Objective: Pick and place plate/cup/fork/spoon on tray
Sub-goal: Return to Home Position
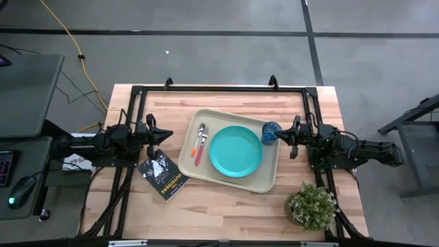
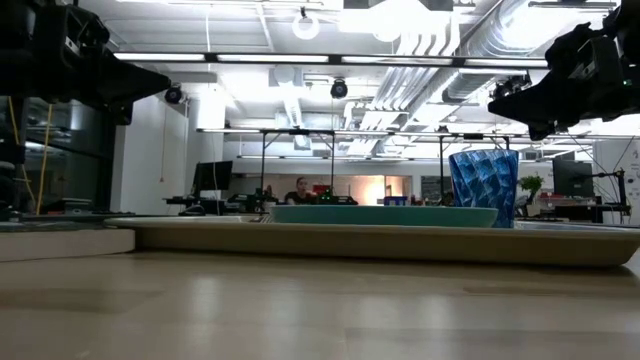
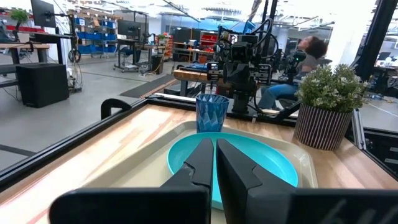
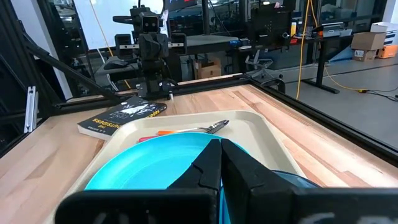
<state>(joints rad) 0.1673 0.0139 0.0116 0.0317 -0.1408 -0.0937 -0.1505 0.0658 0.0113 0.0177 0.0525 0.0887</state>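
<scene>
The beige tray (image 1: 264,180) lies mid-table. On it rest the teal plate (image 1: 235,151), the silvery spoon (image 1: 201,130) and the red-handled fork (image 1: 199,154) side by side left of the plate. The dark blue cup (image 1: 271,132) stands upright in the tray's far right corner. My left gripper (image 1: 169,137) is shut and empty, left of the tray. My right gripper (image 1: 280,137) is shut and empty, just right of the cup. In the low view it hangs above and to the right of the cup (image 2: 484,187).
A black booklet (image 1: 163,175) lies left of the tray, below my left gripper. A potted plant (image 1: 312,204) stands at the near right corner. A black frame (image 1: 219,88) runs round the table's edges. A person (image 3: 308,53) sits beyond the table.
</scene>
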